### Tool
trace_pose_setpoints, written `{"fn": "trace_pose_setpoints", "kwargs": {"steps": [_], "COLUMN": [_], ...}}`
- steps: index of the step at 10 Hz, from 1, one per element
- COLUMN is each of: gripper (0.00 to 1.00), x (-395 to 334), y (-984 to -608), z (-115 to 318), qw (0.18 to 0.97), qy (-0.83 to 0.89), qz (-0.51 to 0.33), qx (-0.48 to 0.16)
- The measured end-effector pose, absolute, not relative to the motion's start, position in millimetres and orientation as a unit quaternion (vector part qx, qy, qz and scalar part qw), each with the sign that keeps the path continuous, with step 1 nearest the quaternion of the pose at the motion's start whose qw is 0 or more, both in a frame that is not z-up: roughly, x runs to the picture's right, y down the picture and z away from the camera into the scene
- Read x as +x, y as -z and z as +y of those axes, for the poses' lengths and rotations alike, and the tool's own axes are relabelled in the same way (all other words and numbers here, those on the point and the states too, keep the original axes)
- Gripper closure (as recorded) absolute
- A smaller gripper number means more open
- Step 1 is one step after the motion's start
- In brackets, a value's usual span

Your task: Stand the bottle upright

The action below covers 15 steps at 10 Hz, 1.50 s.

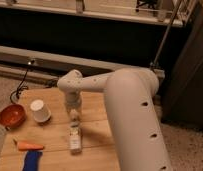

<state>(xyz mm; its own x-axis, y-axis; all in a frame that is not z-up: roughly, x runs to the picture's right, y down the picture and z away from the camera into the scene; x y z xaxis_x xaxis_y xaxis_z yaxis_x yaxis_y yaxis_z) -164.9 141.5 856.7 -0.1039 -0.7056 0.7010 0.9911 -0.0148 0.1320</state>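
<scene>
My gripper (74, 118) hangs just above the far end of the bottle (75, 140), which lies flat on the table (52, 134), lined up for a grasp; its grip state I cannot tell

White cup (40, 111), red bowl (11, 116), carrot (29, 146), blue object (31, 161)

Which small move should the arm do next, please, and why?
Probably ease the pincer down onto the far end of the bottle. The bottle lies flat on the wooden table, and the pincer hangs just at that end; contact cannot be told.
</scene>
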Motion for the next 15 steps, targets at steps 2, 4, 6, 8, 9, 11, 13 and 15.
{"fn": "trace_pose_setpoints", "kwargs": {"steps": [2, 4, 6, 8, 9, 11, 13, 15], "gripper": [0.48, 0.48, 0.48, 0.48, 0.48, 0.5, 0.66, 0.7], "x": [-164, -166, -171, -170, -169, -164, -164, -164], "y": [-854, -853, -854, -858, -860, -864, -866, -867], "z": [142, 148, 154, 159, 162, 166, 167, 165], "qw": [0.628, 0.623, 0.619, 0.618, 0.619, 0.621, 0.624, 0.628], "qy": [0.673, 0.673, 0.673, 0.672, 0.67, 0.667, 0.665, 0.665], "qz": [-0.313, -0.319, -0.324, -0.324, -0.323, -0.318, -0.316, -0.312], "qx": [-0.234, -0.239, -0.243, -0.248, -0.252, -0.26, -0.261, -0.259]}}
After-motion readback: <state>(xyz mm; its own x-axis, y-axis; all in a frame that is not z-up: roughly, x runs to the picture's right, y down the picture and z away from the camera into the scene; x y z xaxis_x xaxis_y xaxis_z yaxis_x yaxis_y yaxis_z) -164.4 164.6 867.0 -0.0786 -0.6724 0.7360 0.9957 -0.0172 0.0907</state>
